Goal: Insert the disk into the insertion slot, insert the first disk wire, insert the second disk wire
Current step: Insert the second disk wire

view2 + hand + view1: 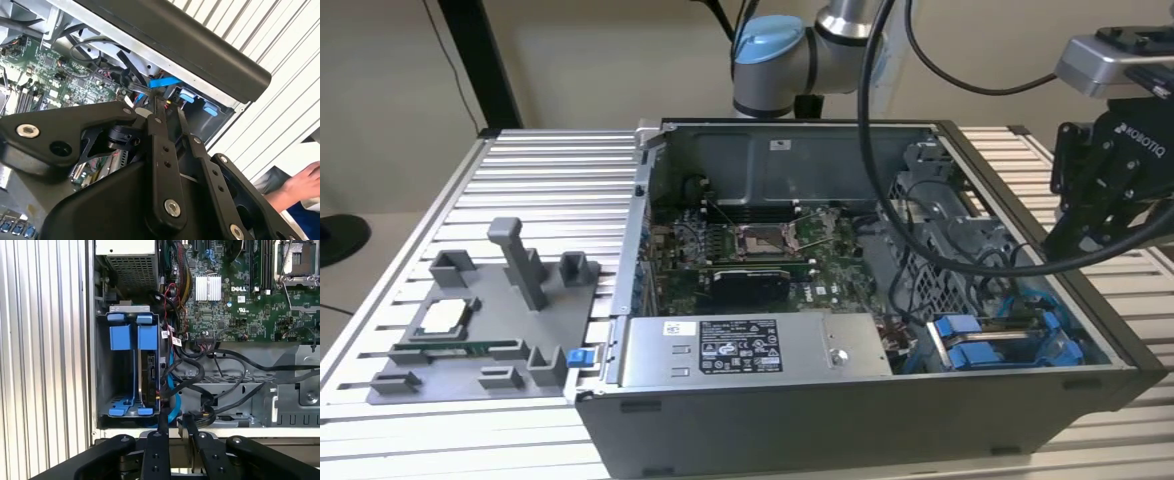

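Observation:
The disk stands edge-up in the insertion slot, inside the blue-clipped drive bay at the front corner of the open computer case. An empty blue frame fills the slot beside it. A blue wire and several black wires curl right next to the disk; I cannot tell which are the disk wires or whether any is plugged in. My gripper hangs above the case wall on the exterior view's right, over the bay. In both wrist views the gripper is open by a narrow gap, holding nothing.
A grey power-supply box lies along the case front, with the motherboard behind it. A grey fixture with small parts sits on the slatted table at the exterior view's left. A person's hand rests beyond the case.

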Robot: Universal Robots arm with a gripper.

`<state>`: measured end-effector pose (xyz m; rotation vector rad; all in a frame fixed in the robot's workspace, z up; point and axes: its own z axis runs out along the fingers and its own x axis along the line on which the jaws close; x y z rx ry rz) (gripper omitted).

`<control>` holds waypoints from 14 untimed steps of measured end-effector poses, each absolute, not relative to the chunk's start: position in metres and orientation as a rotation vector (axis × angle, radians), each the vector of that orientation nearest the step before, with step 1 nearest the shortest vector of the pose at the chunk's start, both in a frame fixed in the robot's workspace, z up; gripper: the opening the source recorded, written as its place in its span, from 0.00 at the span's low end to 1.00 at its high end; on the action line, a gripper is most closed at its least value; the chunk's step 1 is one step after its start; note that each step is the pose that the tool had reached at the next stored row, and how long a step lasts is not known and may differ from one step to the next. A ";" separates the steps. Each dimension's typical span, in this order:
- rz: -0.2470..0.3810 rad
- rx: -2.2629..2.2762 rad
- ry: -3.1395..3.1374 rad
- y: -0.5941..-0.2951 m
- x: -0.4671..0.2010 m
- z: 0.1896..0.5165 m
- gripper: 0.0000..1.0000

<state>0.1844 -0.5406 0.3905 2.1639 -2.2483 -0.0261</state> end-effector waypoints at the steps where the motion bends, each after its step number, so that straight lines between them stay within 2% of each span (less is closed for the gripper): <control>1: -0.026 2.164 -2.248 -0.541 0.184 0.390 0.00; 5: -0.026 2.164 -2.248 -0.541 0.184 0.390 0.00; 6: -0.026 2.164 -2.248 -0.541 0.184 0.390 1.00; 14: -0.022 2.166 -2.250 -0.535 0.185 0.388 1.00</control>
